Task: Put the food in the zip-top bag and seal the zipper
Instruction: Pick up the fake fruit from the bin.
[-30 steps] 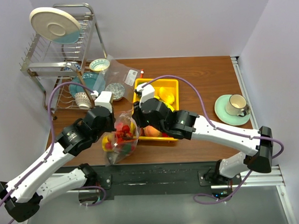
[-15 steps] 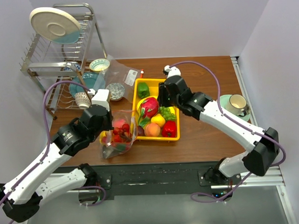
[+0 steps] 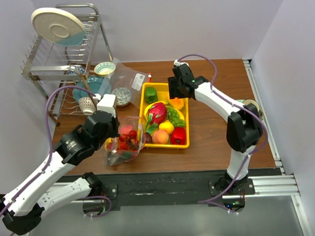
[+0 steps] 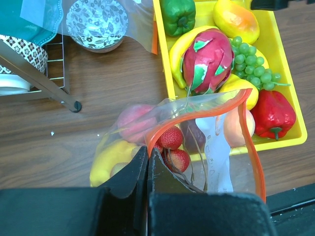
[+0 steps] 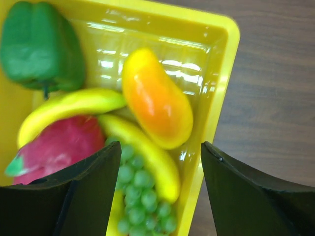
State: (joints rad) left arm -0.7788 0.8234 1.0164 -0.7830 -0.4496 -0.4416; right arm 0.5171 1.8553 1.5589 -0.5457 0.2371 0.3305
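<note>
At the left edge of the table, the dish rack [image 3: 57,54] and a patterned bowl [image 4: 97,22] stand well apart from the work zone. A flatter clear bag [image 3: 130,77] lies beside them and reaches the tray's far left corner; do not confuse it with the target bag.

Just right of the rack, the left gripper [image 4: 147,160] is fully closed, pinching the rim of the zip-top bag [image 4: 216,142]. The bag stands on the table, touching the near left side of the yellow tray [image 5: 226,59], with its mouth held open. Strawberries [image 4: 171,137] and a peach [image 4: 133,120] already sit inside. Treat the film as thin, limp and slippery: it will likely collapse if released. The zipper [image 4: 253,150] is the stiffest part, so take hold there.

In the tray lie a green pepper [image 5: 42,46], bananas [image 5: 69,108], a dragon fruit [image 4: 206,59], grapes [image 4: 253,61], a mango [image 5: 156,104] and a red pepper [image 4: 273,113]. Expect these glossy toys to be light, rigid and slick. Grip each across its narrow middle.

Above the tray's far right corner, the right gripper [image 5: 161,147] hangs with fingers spread wide, holding nothing, centred over the mango. The tray wall and the adjacent banana crowd the finger paths.
</note>
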